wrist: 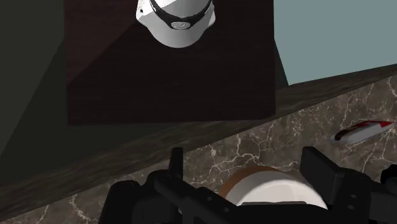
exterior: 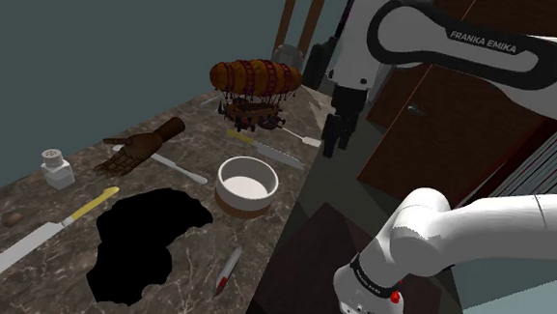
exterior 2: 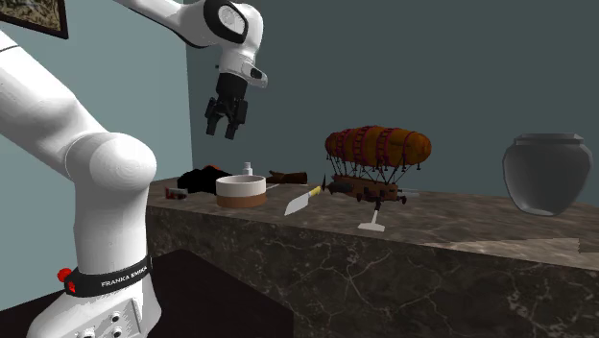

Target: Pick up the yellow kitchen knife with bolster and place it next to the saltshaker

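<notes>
Closest to me in the shoulder view sat the arm's white base (exterior: 372,291). The gripper (exterior: 333,146) hung off the near edge of the counter (exterior: 33,208), beside a white bowl (exterior: 246,184). Two yellow-handled knives lay on the counter. A long knife (exterior: 46,233) was at that view's left, near the saltshaker (exterior: 57,168) and just beside a black area (exterior: 147,242). A shorter knife (exterior: 265,151) lay in front of the toy airship (exterior: 256,81). The long one was already near the saltshaker, so I took the shorter one for the one meant. Grabbing the long knife looked the easiest mistake. A reach across could also clip the bowl or the wooden hand (exterior: 142,145).

From the second exterior view the fingers stood apart with nothing between them, above the level of the bowl.

Through the wrist view the bowl sat under the spread fingers, with a red-tipped pen (wrist: 362,130) nearby. A flat blade on stone might slip out of a shallow pinch.
</notes>
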Controlling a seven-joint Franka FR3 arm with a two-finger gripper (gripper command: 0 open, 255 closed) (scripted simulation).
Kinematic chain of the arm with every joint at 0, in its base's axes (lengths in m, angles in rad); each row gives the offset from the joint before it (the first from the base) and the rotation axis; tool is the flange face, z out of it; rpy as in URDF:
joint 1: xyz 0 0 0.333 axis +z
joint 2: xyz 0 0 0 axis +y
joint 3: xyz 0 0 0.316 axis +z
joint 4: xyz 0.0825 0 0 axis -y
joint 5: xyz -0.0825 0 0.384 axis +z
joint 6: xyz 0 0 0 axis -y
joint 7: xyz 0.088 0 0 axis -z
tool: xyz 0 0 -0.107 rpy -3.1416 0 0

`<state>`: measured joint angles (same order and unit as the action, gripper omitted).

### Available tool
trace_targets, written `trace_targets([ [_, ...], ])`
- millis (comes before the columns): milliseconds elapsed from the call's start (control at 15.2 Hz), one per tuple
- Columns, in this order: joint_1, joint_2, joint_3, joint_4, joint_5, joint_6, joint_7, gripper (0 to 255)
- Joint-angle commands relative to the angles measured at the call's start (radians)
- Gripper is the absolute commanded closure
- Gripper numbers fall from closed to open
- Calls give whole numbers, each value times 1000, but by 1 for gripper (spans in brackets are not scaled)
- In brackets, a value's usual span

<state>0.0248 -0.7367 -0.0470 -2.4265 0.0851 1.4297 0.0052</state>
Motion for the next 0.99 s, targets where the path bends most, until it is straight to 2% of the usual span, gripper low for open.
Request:
trace_targets([
  [0,0,0,0,0,0,0,0,0],
  [462,3,188,-53,-5,-72,233,-140,0],
  [924,7,418,-96,59,-109,445,-265,0],
])
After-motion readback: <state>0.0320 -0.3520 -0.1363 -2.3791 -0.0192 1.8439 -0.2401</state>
